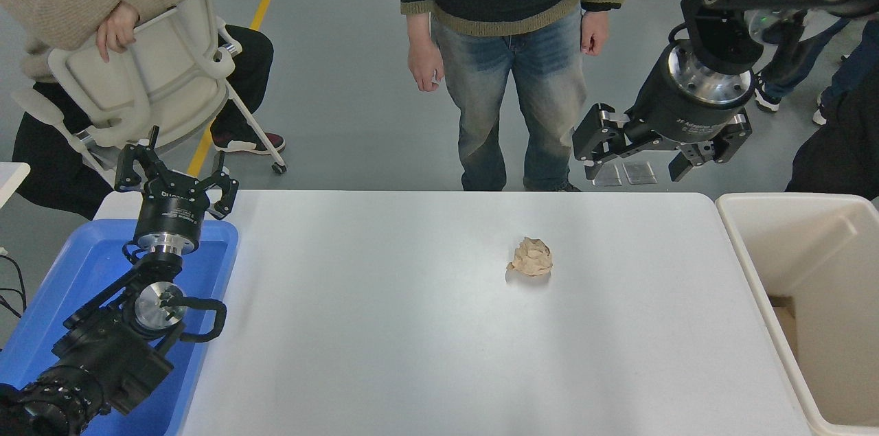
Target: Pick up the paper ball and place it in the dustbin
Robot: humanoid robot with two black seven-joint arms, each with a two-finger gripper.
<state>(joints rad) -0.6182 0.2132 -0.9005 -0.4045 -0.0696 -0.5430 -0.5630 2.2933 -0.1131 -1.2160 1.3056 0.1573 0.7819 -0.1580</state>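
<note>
Our right gripper (635,163) hangs with its jaws spread and empty above the table's far edge, well apart from the one paper ball (531,257), which lies alone on the white table (384,326), right of centre. We see one cream dustbin (769,271) just beside the table's right end. In our judgement the pick is not yet begun; the wad is light and lumpy, so an off-centre close could nudge it away or pinch only a loose fold, and it might then drop short of the bin. Our left gripper (177,178), fingers apart, sits parked over the single blue tray (41,326). Two people wait at the far side, one standing, one seated on a chair (151,72).
</note>
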